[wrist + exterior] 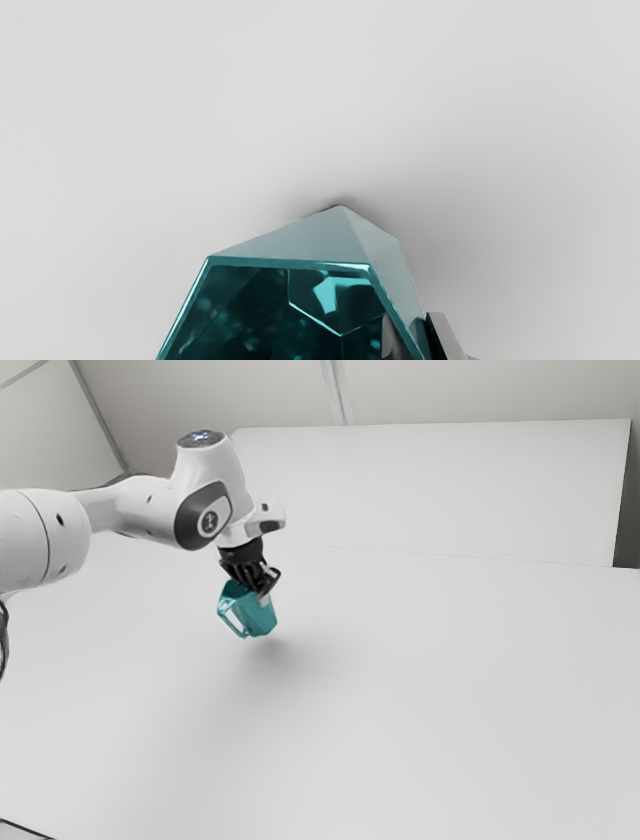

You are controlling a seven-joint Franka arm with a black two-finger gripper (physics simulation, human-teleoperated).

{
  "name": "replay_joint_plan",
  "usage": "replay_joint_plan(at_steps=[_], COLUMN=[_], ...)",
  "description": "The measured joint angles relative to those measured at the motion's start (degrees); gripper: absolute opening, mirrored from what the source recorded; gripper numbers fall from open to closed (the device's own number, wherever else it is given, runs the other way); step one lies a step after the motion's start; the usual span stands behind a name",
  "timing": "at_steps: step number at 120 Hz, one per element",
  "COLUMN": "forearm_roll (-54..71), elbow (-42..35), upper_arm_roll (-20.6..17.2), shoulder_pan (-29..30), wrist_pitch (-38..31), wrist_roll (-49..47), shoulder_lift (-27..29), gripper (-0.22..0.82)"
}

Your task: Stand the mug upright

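The pale surface (400, 690) stretches broadly from the mug (258, 618) toward the exterior view's right and toward that view's bottom, with wide open room on those sides. A thin line crosses the exterior view behind the arm (150, 505), and beyond it stands a large pale panel (450, 480) whose straight top edge and slanting right-hand edge can be made out. At that view's lower left corner, a dark-rimmed edge (25, 830) cuts in; what it belongs to cannot be told. The arm reaches in from the exterior view's left and bends down to the mug, well apart from the panel's edges. The fingers (264, 600) are clamped on the mug's wall near its rim: in the wrist view, one of the fingers (445, 335) presses its dark pad to the outside, while the other shows grey just inside the opening, with the thin wall between them. The mug is teal, glossy and many-sided. It is tilted, its mouth up by the hand and its handle (232, 622) toward the exterior view's left. Its lower end is close over the surface, with soft shadow around it; whether the two touch cannot be told. A round dark emblem (210, 522) on the arm's joint is too small to read.
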State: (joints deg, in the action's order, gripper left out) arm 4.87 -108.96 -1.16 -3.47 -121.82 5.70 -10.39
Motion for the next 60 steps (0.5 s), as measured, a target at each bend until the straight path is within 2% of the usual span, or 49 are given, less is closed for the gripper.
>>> replay_joint_plan(at_steps=[60], forearm_roll=[0.25], elbow=[0.04], upper_arm_roll=[0.0], shoulder_pan=[-0.22], wrist_pitch=[-1.5], wrist_roll=[-7.3], shoulder_lift=[-4.93], gripper=[-0.17])
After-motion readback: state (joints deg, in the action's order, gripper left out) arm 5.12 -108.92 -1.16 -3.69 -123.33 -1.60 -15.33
